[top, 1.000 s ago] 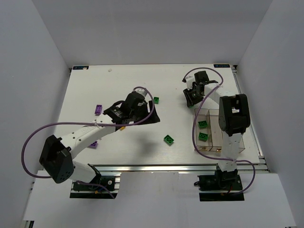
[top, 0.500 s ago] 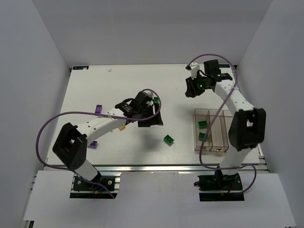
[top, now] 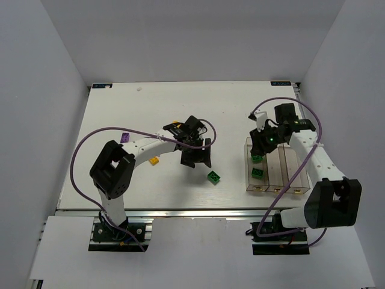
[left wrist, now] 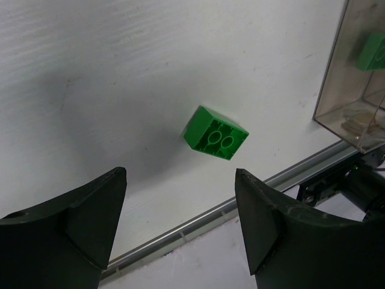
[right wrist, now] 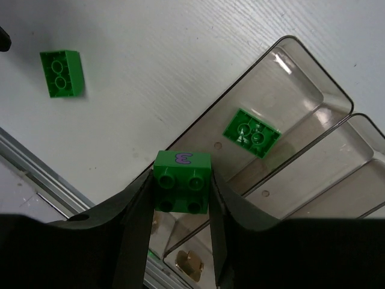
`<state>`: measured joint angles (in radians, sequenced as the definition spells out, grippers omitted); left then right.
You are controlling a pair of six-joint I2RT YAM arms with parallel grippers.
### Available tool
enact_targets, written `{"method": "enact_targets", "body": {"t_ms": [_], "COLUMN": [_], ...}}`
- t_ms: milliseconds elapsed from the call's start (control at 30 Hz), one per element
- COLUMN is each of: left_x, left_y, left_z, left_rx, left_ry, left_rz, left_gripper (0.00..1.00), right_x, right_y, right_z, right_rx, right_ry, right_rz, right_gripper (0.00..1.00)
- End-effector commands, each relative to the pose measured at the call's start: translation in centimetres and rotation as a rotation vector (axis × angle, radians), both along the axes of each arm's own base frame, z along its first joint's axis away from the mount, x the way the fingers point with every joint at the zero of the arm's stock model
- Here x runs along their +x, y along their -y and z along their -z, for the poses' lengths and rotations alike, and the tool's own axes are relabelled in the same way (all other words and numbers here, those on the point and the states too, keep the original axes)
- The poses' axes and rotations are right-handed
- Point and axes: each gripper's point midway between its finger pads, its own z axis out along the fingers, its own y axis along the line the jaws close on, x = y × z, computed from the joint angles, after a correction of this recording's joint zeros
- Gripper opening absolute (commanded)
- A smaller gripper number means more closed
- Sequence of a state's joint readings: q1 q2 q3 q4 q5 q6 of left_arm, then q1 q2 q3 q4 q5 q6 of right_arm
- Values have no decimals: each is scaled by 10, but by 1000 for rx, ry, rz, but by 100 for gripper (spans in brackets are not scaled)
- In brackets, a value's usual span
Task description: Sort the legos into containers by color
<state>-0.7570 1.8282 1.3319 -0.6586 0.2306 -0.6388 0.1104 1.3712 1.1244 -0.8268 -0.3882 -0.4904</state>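
Note:
My right gripper is shut on a green lego with a purple mark. It holds it above the left bin of the three joined clear containers, which also show in the top view. Two green legos lie in that bin, and both show there from above. My left gripper is open and empty, just short of a loose green lego on the table. A yellow lego and a purple lego lie at the left.
The table's front rail runs in front of the loose green lego. The containers stand to its right. A brownish-yellow piece shows through the clear wall at the bins' near end. The left arm's purple cable loops over the left side.
My right arm came back from the far right of the table to above the left bin, carrying the green lego. My left gripper moved right and nearer, toward the loose green lego.

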Motion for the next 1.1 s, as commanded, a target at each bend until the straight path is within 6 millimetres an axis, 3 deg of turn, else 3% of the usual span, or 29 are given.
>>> {"method": "enact_targets", "body": {"t_ms": [0,33,133,400,500,667,833,1067], "left_x": [-6,-7,-12,-30,-37,-46,-39,-25], "left_y": [14,13,16,30,33,33,32,51], "left_z": [-21,-19,-18,-20,-17,-7,9,17], "left_rx": [-57,-53,-53,-69,-61,-6,52,89], "left_ry": [17,12,7,19,16,-13,-40,-13], "left_rz": [72,76,104,193,212,182,106,126], "left_gripper": [83,83,83,84,84,84,83,84], "right_x": [-4,-4,1,5,10,7,-3,-12], "right_y": [-1,-1,2,10,8,-15,-28,-33], "right_z": [0,5,17,29,16,-23,-35,-43], "right_rx": [1,-1,-19,-69,-47,98,180,218], "right_ry": [23,7,-19,-42,-4,135,172,214], "right_rz": [-29,-26,-2,12,2,-94,-114,-131], "right_gripper": [29,38,50,64,63,59,61,66]}}
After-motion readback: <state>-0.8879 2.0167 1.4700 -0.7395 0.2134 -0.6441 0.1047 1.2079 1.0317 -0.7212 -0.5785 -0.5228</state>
